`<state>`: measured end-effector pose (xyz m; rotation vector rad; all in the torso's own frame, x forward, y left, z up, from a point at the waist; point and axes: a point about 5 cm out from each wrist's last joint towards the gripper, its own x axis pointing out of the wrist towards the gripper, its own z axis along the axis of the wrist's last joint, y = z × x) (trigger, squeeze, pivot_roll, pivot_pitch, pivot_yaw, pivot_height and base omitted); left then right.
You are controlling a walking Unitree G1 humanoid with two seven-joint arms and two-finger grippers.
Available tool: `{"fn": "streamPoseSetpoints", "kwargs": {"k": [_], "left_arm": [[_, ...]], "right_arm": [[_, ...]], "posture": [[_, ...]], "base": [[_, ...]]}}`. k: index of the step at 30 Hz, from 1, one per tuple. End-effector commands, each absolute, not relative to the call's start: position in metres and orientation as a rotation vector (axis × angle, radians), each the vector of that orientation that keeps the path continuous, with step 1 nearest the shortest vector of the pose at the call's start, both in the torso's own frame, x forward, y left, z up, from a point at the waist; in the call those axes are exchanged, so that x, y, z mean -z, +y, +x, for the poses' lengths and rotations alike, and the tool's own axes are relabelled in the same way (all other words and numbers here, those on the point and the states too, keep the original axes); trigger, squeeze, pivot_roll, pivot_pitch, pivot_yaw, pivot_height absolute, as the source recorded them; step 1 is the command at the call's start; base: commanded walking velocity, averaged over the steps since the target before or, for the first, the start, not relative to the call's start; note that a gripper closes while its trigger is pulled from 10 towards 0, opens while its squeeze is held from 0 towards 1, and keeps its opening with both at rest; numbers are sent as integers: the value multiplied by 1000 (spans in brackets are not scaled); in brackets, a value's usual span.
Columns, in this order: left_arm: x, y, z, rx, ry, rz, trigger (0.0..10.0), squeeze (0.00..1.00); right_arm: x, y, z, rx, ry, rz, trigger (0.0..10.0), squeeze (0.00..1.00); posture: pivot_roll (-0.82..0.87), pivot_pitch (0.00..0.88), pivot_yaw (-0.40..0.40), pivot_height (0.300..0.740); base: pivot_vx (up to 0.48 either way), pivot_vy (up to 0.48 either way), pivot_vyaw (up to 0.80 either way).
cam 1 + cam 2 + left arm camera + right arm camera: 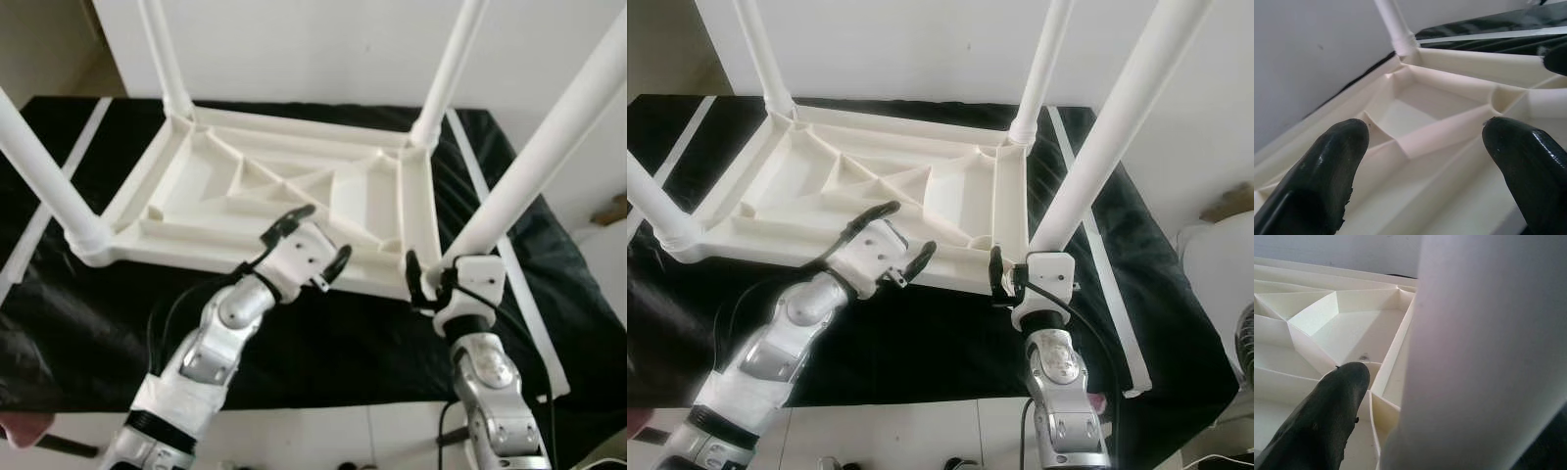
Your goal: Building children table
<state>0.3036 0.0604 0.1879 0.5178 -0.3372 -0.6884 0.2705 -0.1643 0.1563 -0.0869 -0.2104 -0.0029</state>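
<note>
On the black mat (88,323) at 12 o'clock from me lies the upturned white tabletop (284,201), and I count 4 legs standing in its 4 corners, so assembly looks nearly done; seating and flipping remain, I judge. My right gripper (1011,279) at 4 o'clock stands open at the base of the near-right leg (534,162). My left gripper (306,240) hovers spread and empty over the near rim.
</note>
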Motion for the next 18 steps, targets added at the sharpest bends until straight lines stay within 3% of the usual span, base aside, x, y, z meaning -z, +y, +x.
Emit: {"fn": "streamPoseSetpoints", "kwargs": {"k": [1,2,3,4,18], "left_arm": [[-186,56,298,722,-332,515,0,0],[-185,56,298,729,-326,520,4510,0],[-185,55,298,735,-322,523,4510,0],[-184,55,297,738,-319,527,10000,0],[-186,48,287,845,-312,479,10000,0]], "right_arm": [[-153,-167,270,-10,-202,-99,10000,0],[-153,-167,269,-15,-204,-102,10000,0],[-153,-168,269,-18,-206,-104,10000,0],[-154,-169,269,-24,-210,-111,10000,0],[-165,-184,271,-159,-247,-157,10000,0]], "posture": [[-93,137,-33,740],[-95,135,-32,740],[-95,135,-32,740],[-97,133,-32,740],[-110,121,-26,740]], "base": [[0,0,0],[0,0,0],[0,0,0],[0,0,0],[0,0,0]]}}
